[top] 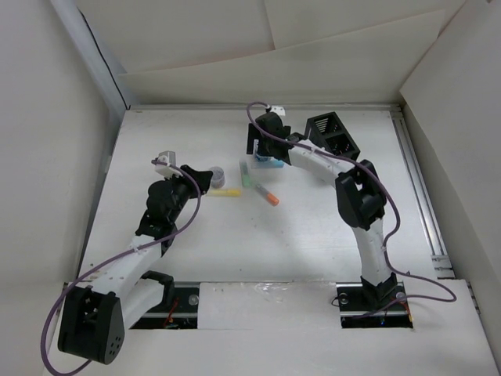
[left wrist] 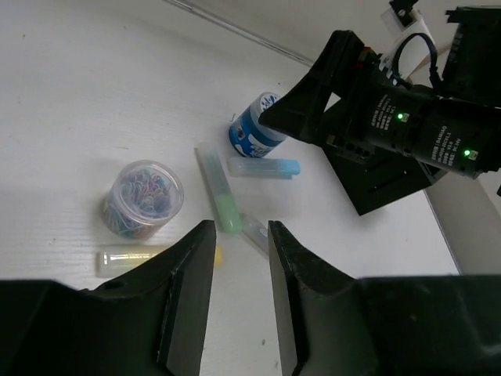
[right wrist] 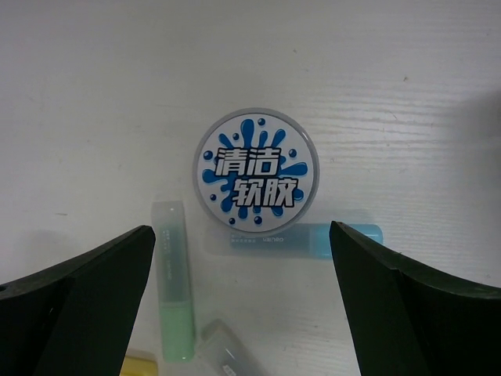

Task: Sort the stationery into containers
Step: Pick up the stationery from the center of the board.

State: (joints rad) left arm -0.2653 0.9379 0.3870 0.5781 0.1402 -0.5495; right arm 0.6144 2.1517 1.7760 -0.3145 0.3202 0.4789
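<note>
Stationery is partly hidden: the orange-tipped marker (left wrist: 252, 232) is cut off behind the partly open, empty left gripper (left wrist: 241, 258); the right gripper (right wrist: 243, 266) is spread wide over the round container (right wrist: 256, 171).

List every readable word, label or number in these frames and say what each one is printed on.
"清洁软胶", white characters on a blue splash: lid of the round blue-and-white tub.
Small dark print on the light blue marker: too small to read.
White lettering on the right arm's black housing: too blurred to read.
</note>
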